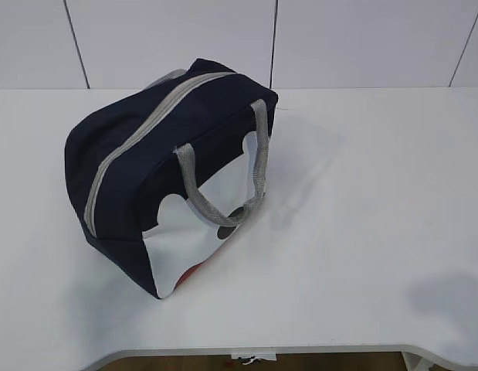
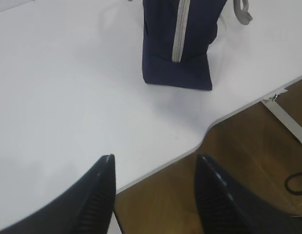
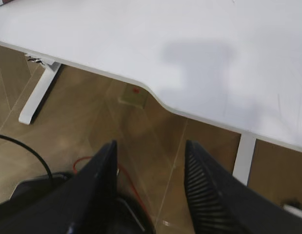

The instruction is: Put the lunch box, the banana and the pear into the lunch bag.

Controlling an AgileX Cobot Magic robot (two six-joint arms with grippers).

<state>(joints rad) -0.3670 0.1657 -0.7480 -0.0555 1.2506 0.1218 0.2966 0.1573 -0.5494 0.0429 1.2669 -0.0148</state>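
On a plain white tabletop backed by pale wall panels, the navy lunch bag stands alone toward the left rear, well clear of the front edge. Its grey zipper runs closed along the top, and one grey webbing handle droops over the white lower side panel facing the front. A small red patch shows at the bag's bottom front corner; what it belongs to cannot be told. Banana, pear and lunch box are not visible in any view. Below the tabletop's curved front cut-out lies brown wood-look flooring, with a white table leg, a black cable and a red one. The left gripper hangs over the front edge, jaws parted and holding nothing, the bag's end panel ahead. The right gripper hovers off the front edge above the floor, jaws likewise spread and empty.
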